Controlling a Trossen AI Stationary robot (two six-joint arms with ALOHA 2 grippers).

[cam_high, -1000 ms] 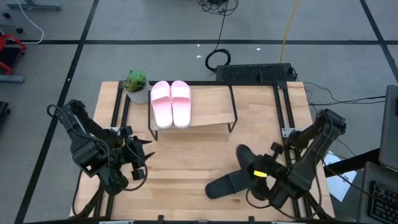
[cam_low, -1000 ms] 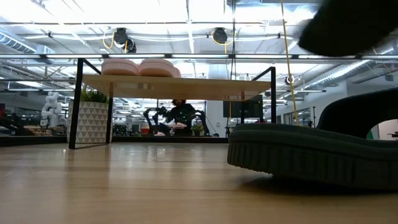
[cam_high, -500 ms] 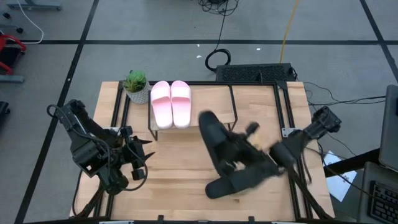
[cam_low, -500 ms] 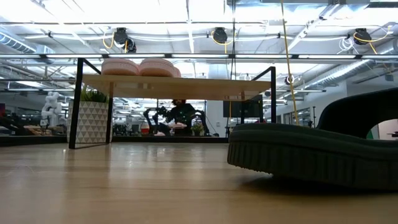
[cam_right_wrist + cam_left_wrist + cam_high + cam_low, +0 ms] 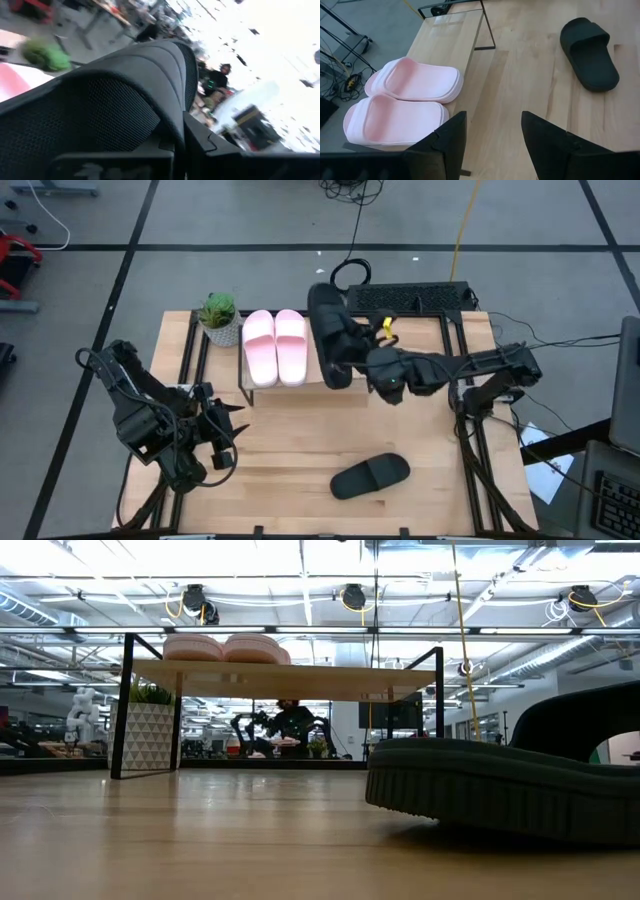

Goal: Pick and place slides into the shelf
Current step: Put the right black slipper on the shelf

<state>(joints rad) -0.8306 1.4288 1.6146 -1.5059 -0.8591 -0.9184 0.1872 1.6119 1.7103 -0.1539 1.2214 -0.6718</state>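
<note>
Two pink slides (image 5: pixel 275 346) sit on the shelf (image 5: pixel 345 360) at upper centre. The right tool (image 5: pixel 362 360) clamps one black slide (image 5: pixel 329 332) above it; another black slide (image 5: pixel 370 477) lies on the table (image 5: pixel 290 455). Left tool (image 5: pixel 492 145) gapes empty, lower left.

a small potted plant (image 5: pixel 219 317) in a white patterned pot stands at the far left corner of my wooden table (image 5: pixel 290 450). a dark keyboard-like unit (image 5: pixel 410 297) lies behind the far edge; cables (image 5: pixel 350 275) trail on the grey floor.

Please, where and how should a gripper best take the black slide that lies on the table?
Probably from above, across the wide strap of the black slide: it lies sole-down, alone on the table, so the raised strap gives an edge to pinch.
</note>
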